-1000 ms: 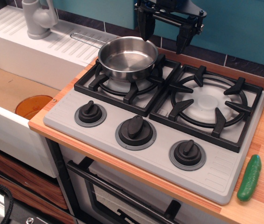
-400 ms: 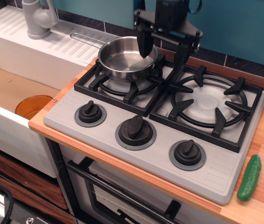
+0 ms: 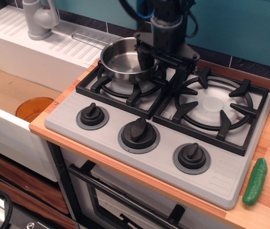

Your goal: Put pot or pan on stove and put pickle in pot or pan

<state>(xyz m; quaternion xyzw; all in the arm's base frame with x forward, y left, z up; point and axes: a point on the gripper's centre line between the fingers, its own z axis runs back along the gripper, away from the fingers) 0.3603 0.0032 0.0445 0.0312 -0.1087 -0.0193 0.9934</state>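
The shiny steel saucepan (image 3: pixel 122 61) sits on the left burner of the grey two-burner stove (image 3: pixel 111 138), its wire handle (image 3: pixel 88 40) pointing back left over the sink's drainboard. My gripper (image 3: pixel 161 72) is open and low over the pan's right rim. One finger (image 3: pixel 143 61) is inside the pan and the other (image 3: pixel 179 76) is outside it, to the right. The dark-green pickle (image 3: pixel 255 182) lies on the wooden counter at the front right, beside the stove's corner and far from the gripper.
A white sink with a grey faucet (image 3: pixel 39 19) is at the left, with an orange disc (image 3: pixel 34 109) in its basin. The right burner (image 3: pixel 214 104) is bare. Three black knobs (image 3: pixel 139 133) line the stove front. A teal wall stands behind.
The gripper has come down and slightly forward from above the back of the stove, and now straddles the pan's right rim. The pan and pickle have not moved.
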